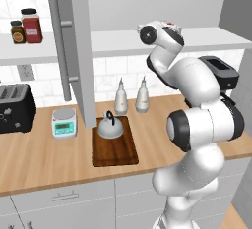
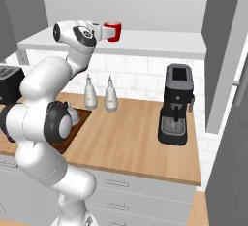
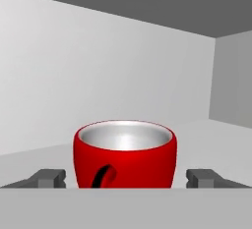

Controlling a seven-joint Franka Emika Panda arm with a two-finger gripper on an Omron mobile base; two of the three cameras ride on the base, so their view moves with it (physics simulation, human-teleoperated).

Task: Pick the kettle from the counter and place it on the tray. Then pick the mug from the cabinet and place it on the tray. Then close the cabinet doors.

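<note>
While the arm reached up to the shelf of the cabinet [image 2: 160, 45], the gripper [image 3: 126, 178] stood with its jaws spread wide, one dark fingertip [image 3: 49, 178] on each side of the mug [image 3: 125, 153]. The mug sat between the two tips with a clear gap to either one, so nothing was clasped. From the hand camera it lay just ahead of the tips and centred between them, upright on the white shelf.

The mug was a bright-red, rounded cup with a pale, silvery inside and a thin rim. Its handle showed as a dark loop low on the near side, a little left of centre in the hand view. In the right base view the mug [image 2: 113, 31] appeared as a small red shape right at the end of the white hand, on the shelf's front part.

Lower down, the kettle [image 1: 110, 126] rested on the tray [image 1: 115, 154], toward its far end. It was squat, dome-shaped and silver-grey with a black arched handle. The tray lay flat on the counter [image 1: 44, 159], just right of a white-and-teal scale [image 1: 64, 122]. Behind the tray two white bottles [image 1: 132, 97] stood by the tiled wall. One of the cabinet doors [image 1: 78, 51] hung open, edge-on above the tray.
</note>
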